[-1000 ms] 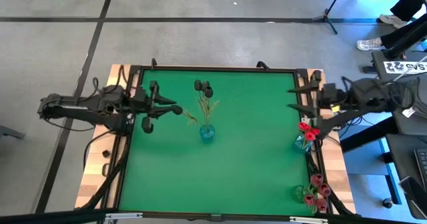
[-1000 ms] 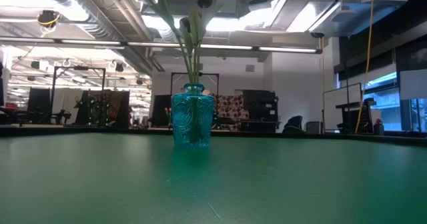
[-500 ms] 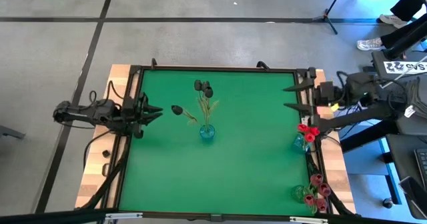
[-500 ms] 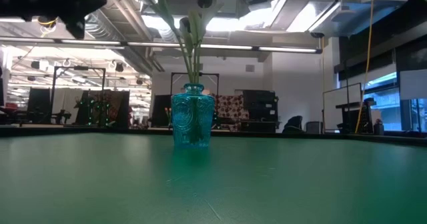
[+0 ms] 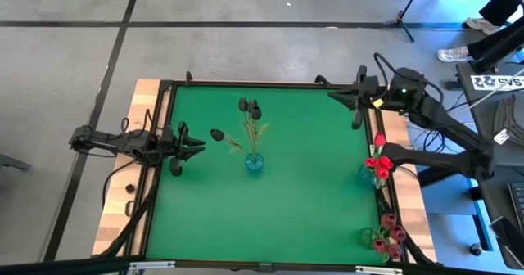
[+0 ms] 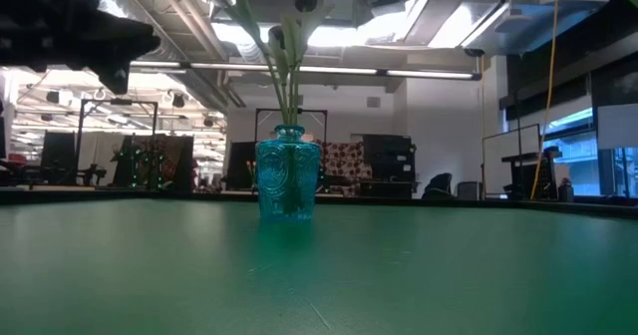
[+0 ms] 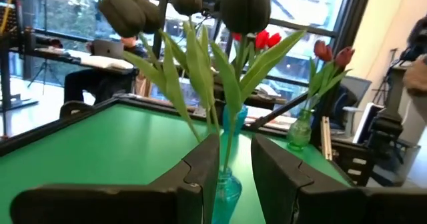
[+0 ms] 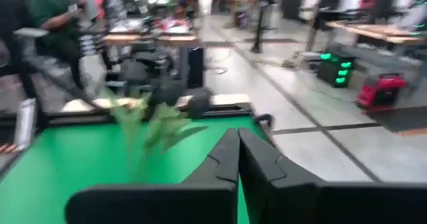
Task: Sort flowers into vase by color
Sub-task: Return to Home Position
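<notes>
A blue glass vase [image 5: 254, 163] stands mid-table holding black tulips [image 5: 250, 107], which also show in the left wrist view [image 7: 243, 4]. Red tulips [image 5: 377, 162] stand in a vase at the table's right edge. Maroon-pink tulips [image 5: 390, 230] stand in another vase at the near right corner. My left gripper [image 5: 196, 142] is open at the table's left edge and points level at the blue vase [image 7: 227, 184], well short of it. My right gripper [image 5: 334, 94] is shut on nothing, high over the far right corner.
The green mat [image 5: 303, 201] lies bare between the blue vase and the two vases on the right. A raised dark frame [image 5: 262, 84] rims the table. A person's legs [image 5: 479, 42] show on the floor beyond the far right corner.
My left gripper has drawn back from beside the black tulips toward the table's left edge and sunk lower. My right gripper has swung from above the red tulips toward the far edge and has shut. Only the red tulips have shifted.
</notes>
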